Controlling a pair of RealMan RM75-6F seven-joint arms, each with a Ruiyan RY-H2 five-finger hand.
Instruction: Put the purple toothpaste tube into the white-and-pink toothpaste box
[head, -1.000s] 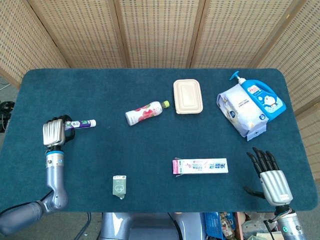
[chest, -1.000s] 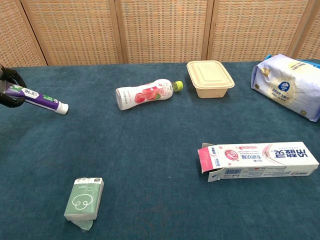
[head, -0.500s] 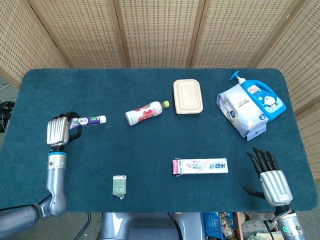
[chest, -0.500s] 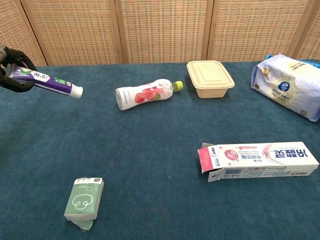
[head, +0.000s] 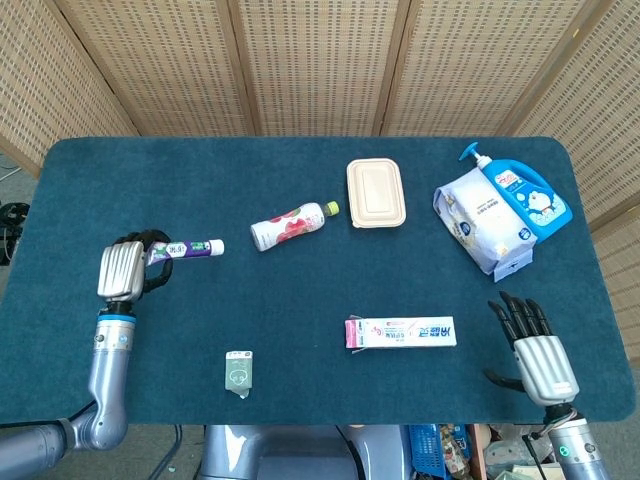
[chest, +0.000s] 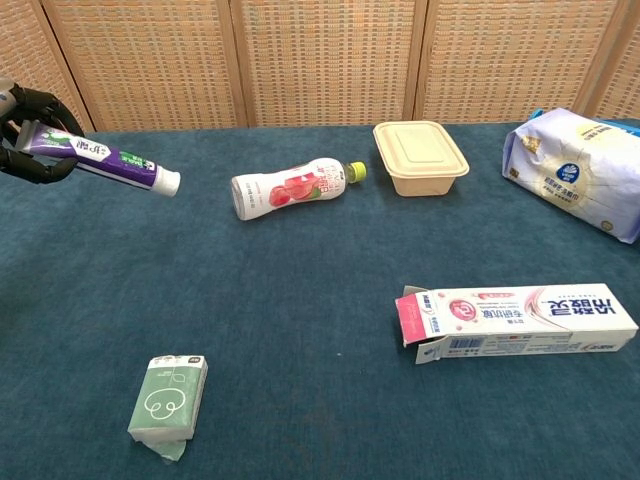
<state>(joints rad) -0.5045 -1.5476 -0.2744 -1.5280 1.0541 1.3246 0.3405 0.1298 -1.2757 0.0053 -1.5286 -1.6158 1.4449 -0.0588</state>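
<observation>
From the head view, the left hand (head: 122, 270) is holding the purple toothpaste tube (head: 190, 249) near the table's (head: 300, 330) left edge, while the right hand (head: 535, 350) is waiting open at the front right corner. From the chest view, the white-and-pink toothpaste box (chest: 515, 316) is lying near the front edge, its pink flap open.

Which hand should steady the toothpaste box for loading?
Probably right: the right hand is open beside the box, while the left hand holds the purple tube.
</observation>
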